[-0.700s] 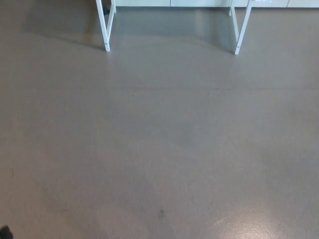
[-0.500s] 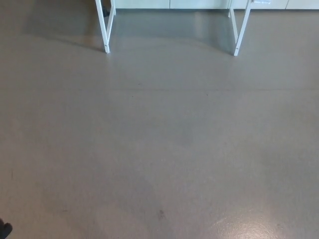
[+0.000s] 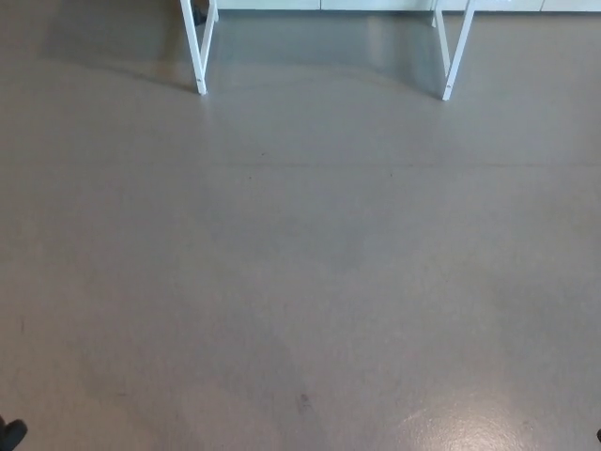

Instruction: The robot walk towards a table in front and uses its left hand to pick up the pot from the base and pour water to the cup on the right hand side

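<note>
The whole picture has slid slightly upward, which is the camera's shift and not a move of things: the two white counter legs [image 3: 200,56] at the top of the frame end a little higher than before, the left foot most clearly. At the lower left corner a dark tip [image 3: 11,434] (too little shows to name it) sits a bit lower and further in. A tiny dark speck [image 3: 598,435] has appeared at the lower right edge.

We see only the white legs of the table [image 3: 199,56] at the far edge, left and right, standing upright on the floor; its top lies out of view.
</note>
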Available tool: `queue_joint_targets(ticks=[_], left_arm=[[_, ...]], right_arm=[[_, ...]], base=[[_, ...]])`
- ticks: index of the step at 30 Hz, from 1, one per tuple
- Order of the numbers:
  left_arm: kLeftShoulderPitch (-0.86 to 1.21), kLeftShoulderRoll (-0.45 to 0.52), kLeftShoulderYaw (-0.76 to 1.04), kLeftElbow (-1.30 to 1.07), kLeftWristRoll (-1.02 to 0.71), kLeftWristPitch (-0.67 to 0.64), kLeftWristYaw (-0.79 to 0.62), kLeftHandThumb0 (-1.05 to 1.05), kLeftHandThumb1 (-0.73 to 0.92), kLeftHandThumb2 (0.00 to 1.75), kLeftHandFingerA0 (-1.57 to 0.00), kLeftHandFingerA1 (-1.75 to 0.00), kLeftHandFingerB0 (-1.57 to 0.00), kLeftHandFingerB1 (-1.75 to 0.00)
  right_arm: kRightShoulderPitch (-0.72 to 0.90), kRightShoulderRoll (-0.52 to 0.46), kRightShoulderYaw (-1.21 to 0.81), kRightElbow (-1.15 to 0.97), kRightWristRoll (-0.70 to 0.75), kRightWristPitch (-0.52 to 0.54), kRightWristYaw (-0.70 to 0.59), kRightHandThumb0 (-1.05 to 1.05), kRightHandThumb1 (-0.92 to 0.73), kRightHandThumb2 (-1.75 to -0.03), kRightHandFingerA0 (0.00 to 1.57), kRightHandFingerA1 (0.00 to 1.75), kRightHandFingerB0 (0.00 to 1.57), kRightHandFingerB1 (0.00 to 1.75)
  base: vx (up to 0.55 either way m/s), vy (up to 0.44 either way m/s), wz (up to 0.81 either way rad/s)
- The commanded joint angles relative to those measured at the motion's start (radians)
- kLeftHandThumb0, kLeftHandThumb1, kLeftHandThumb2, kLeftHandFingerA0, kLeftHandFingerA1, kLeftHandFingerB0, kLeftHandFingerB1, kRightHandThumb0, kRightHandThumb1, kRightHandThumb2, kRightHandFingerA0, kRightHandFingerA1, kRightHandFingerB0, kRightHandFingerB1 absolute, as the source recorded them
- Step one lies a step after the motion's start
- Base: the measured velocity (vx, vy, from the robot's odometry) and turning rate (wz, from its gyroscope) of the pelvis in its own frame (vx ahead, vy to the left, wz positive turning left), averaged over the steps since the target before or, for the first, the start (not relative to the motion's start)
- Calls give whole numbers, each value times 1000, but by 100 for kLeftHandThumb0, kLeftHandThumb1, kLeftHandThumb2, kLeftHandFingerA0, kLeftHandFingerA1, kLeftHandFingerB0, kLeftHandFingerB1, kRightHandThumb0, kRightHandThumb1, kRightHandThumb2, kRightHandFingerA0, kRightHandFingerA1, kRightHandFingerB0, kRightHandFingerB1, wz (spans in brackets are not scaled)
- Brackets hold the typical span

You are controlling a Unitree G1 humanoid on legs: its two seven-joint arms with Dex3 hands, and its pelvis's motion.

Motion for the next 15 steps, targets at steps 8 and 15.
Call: queue_joint_targets(ticks=[8, 15], left_arm=[[173, -7, -25, -46, -23, -8, -70, -8, 86, 67, -19, -40, -8, -32], [206, -8, -37, -71, -16, -35, -56, -4, 54, 95, -25, -55, -6, -46]], right_arm=[[195, -10, 8, -51, 35, 15, 73, -8, -48, -91, 22, 53, 6, 46], [178, 2, 25, 15, -1, -87, 33, -12, -44, -88, 34, 58, 12, 48]], base=[[-71, 6, 7], [135, 317, -22]])
